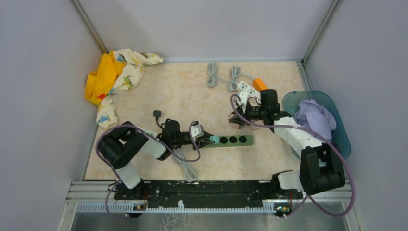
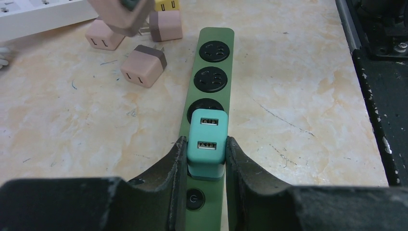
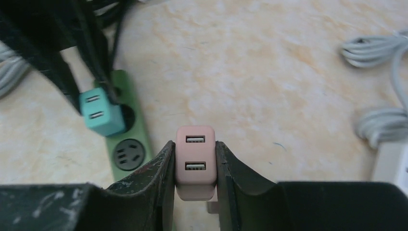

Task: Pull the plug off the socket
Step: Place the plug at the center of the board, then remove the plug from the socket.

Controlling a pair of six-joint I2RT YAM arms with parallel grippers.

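A green power strip (image 1: 231, 140) (image 2: 214, 72) lies on the marble table. On it, just past the power button, stands a teal plug (image 2: 208, 144) (image 3: 101, 113) with two USB ports. My left gripper (image 2: 206, 159) (image 1: 208, 140) is shut on that plug's sides. Whether its prongs sit in the socket is hidden. My right gripper (image 3: 195, 163) (image 1: 239, 120) is shut on a pink plug (image 3: 195, 161), held above the table behind the strip's long side, a metal prong showing beneath it.
Three loose pink plugs (image 2: 143, 66) lie left of the strip near a white power strip (image 2: 38, 14). Coiled grey cables (image 1: 211, 74) and an orange item (image 1: 260, 84) lie at the back. A blue bin (image 1: 342, 139) with purple cloth stands right, yellow cloth (image 1: 103, 77) back left.
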